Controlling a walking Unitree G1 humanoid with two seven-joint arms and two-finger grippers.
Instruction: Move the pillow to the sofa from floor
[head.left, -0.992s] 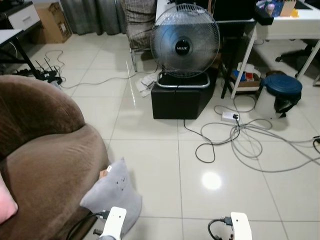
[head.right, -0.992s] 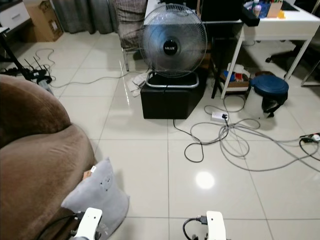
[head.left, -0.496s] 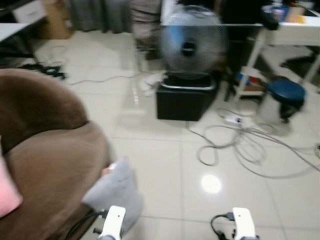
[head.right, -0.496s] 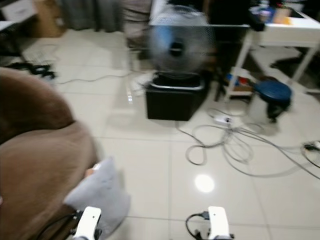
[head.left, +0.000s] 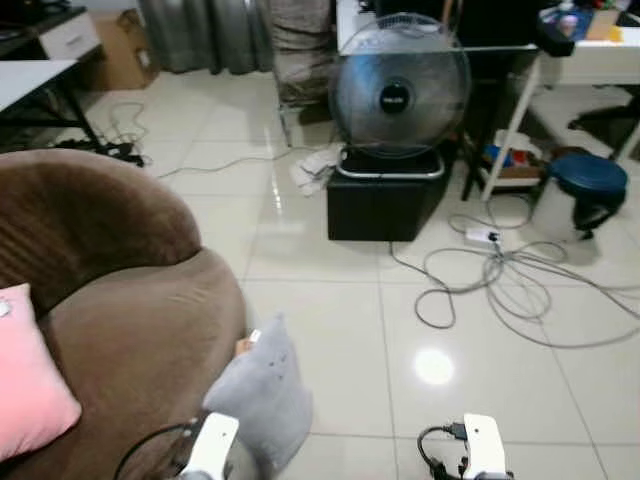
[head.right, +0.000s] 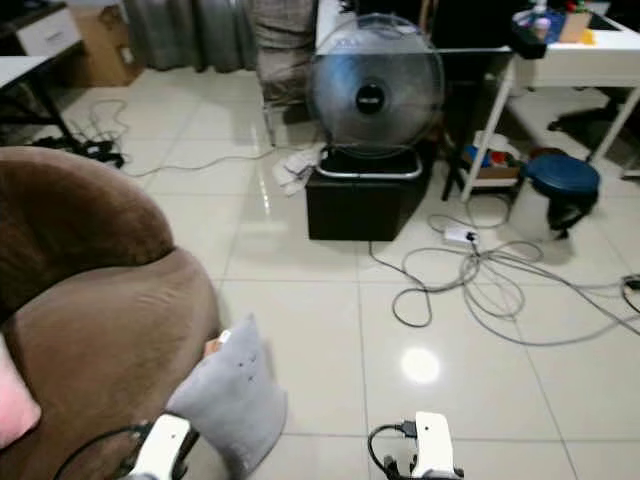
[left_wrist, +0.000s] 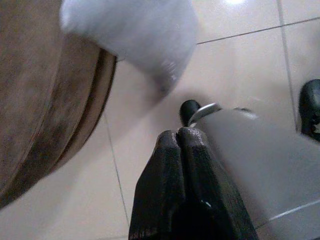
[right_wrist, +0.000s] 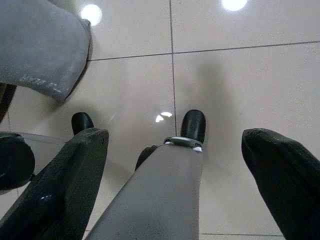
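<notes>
At the far left a pink cushion (head.left: 30, 385) rests on the seat of the brown sofa (head.left: 120, 300), whose rounded back and arm take up the left side of the scene. Just to the right of the sofa, a grey pillow (head.left: 262, 400) stands on the tiled floor (head.left: 330, 330), leaning against the sofa's front edge and touching it. The left gripper (left_wrist: 181, 142) hangs low beside the sofa base, near the pillow but not touching it, with its two black fingers pressed together and holding nothing. To its right the right gripper (right_wrist: 175, 145) hangs over bare tile, its fingers spread wide apart around nothing; a corner of the grey pillow lies off to one side of it. Farther back, near the middle, a round fan (head.left: 399, 85) sits on a black box (head.left: 385, 195). Right of the box, loose grey cables (head.left: 500, 285) sprawl across the tiles beside a white power strip (head.left: 481, 235). At the far right a white bin with a blue lid (head.left: 587, 175) stands under a white desk (head.left: 590, 60).
</notes>
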